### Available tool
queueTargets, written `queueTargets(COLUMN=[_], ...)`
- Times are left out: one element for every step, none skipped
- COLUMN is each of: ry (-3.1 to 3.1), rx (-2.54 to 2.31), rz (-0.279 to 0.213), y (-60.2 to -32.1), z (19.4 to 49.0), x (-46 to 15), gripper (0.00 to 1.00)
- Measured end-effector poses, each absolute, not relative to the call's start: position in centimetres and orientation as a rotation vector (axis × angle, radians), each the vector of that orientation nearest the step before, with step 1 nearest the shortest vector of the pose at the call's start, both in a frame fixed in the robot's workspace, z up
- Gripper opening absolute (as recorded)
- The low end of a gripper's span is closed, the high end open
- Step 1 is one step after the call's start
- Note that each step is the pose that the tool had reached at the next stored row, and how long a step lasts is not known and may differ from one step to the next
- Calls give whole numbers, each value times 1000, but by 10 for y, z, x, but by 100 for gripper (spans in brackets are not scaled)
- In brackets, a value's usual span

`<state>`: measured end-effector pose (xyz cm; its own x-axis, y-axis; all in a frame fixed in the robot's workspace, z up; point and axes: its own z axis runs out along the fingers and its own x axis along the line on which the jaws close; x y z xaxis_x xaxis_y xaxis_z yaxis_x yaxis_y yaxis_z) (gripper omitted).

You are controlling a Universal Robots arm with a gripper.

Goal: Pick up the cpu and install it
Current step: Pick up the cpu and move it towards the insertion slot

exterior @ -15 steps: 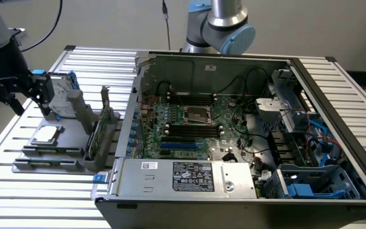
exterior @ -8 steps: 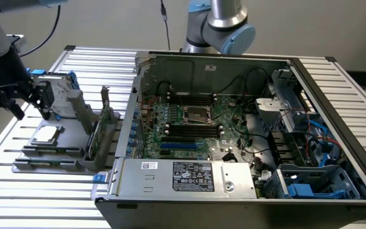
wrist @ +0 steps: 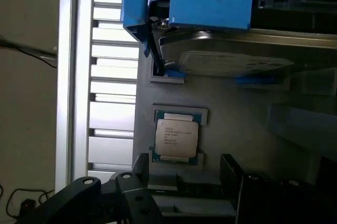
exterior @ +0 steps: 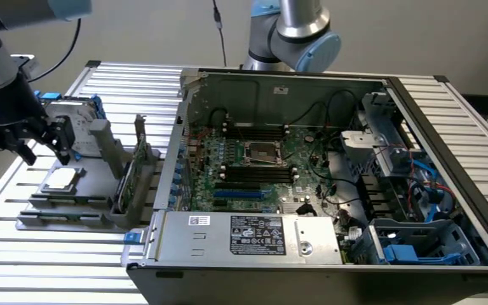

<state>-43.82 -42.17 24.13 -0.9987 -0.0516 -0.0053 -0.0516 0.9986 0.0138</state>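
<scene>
Cpu (exterior: 63, 180) is lying flat in grey holder (exterior: 83, 198) on slatted table (exterior: 23, 254), well apart from open computer case (exterior: 278, 89). Lid print is showing, too small to read. Arm is reaching down; gripper (exterior: 45, 152) is hanging just above cpu, jaws released, grasping nothing.

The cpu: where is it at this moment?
The cpu lies flat on the grey fixture at the exterior view's left, outside the computer case, just below the open gripper and near the hard drive.
</scene>
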Motion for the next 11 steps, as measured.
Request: queueTargets(ry=[3136,3136,3136,3135,3135,3135,3135,3135,3135,3135,3135], rx=[-81,-81,-81,-81,-81,-81,-81,-81,-81,-81,-81], rz=[23,24,25,26,27,28,28,29,29,30,31], y=[-422,-422,-422,-422,-422,-422,-422,-422,-423,-423,-423], z=[240,238,236,234,232,230,229,227,225,223,222], x=[-438,-438,-438,-438,-438,-438,-438,-438,-438,-438,-438], gripper=[65,65,65,65,65,65,65,65,65,65,65])
